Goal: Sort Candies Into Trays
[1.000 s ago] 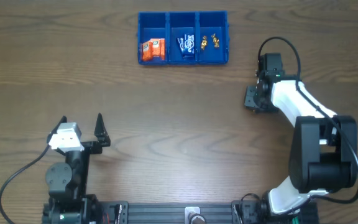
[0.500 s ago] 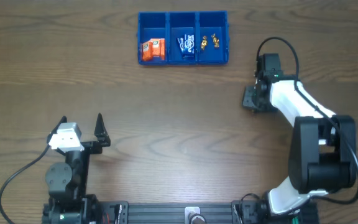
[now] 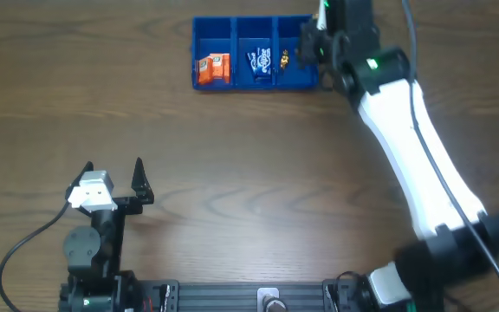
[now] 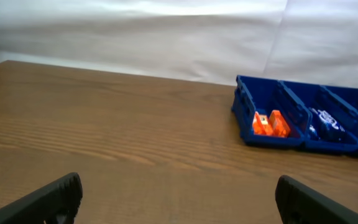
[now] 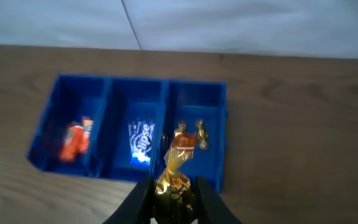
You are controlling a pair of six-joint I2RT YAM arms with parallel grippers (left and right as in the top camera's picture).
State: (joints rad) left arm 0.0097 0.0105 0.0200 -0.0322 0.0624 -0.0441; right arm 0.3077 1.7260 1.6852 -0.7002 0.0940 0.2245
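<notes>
A blue tray [image 3: 254, 20] with three compartments stands at the far middle of the table. Orange candies [image 3: 212, 70] lie in its left compartment, two blue candies [image 3: 259, 63] in the middle one, gold candies [image 3: 284, 60] in the right one. My right gripper [image 3: 313, 40] is raised near the tray's right compartment. In the right wrist view this gripper [image 5: 174, 194] is shut on a gold-wrapped candy [image 5: 175, 173], in front of the tray [image 5: 135, 80] and in line with its right compartment. My left gripper [image 3: 113, 166] is open and holds nothing, well above the table at the near left, far from the tray [image 4: 272, 138].
Bare wooden table [image 3: 249, 165] stretches between the tray and both arm bases. A white backdrop [image 4: 166, 37] rises behind the table's far edge. The right arm's white link [image 3: 410, 139] stretches diagonally over the table's right side.
My right arm has swung from the right side of the table up and over to the tray's right end. The left arm has stayed still.
</notes>
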